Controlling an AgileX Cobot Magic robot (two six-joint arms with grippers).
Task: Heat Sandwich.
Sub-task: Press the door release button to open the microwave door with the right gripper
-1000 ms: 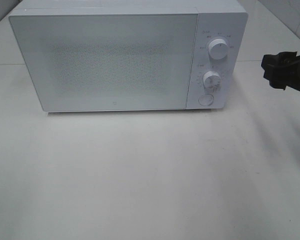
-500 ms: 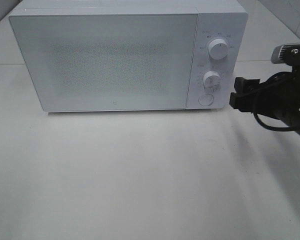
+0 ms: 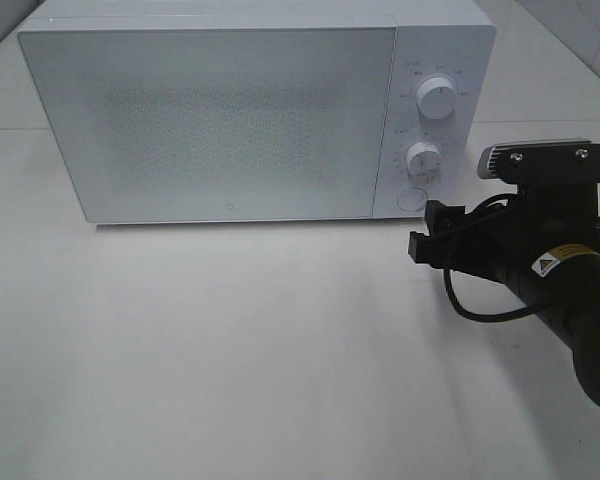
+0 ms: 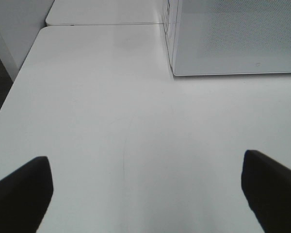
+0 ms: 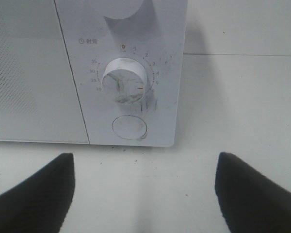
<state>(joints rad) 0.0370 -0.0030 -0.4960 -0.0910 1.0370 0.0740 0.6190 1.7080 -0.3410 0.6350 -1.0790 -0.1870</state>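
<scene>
The sandwich is out of view in every frame. A white microwave [image 3: 220,120] stands at the back of the table with its door closed. My right gripper [image 3: 426,236] hovers open and empty just in front of the control panel's lower right corner, a little above the table. In the right wrist view the right gripper [image 5: 144,191] points at the round door button [image 5: 129,127] under the timer dial [image 5: 125,81]. My left gripper [image 4: 145,194] is open and empty over bare table, left of the microwave's front corner [image 4: 173,73].
The panel carries an upper dial [image 3: 437,98], the timer dial [image 3: 422,158] and the round button [image 3: 412,199]. The white table [image 3: 230,350] stretches in front of the microwave. Its left edge [image 4: 14,92] drops off beside my left gripper.
My right arm has come in from the right edge, moving left and down toward the front of the microwave's control panel. The microwave has not moved.
</scene>
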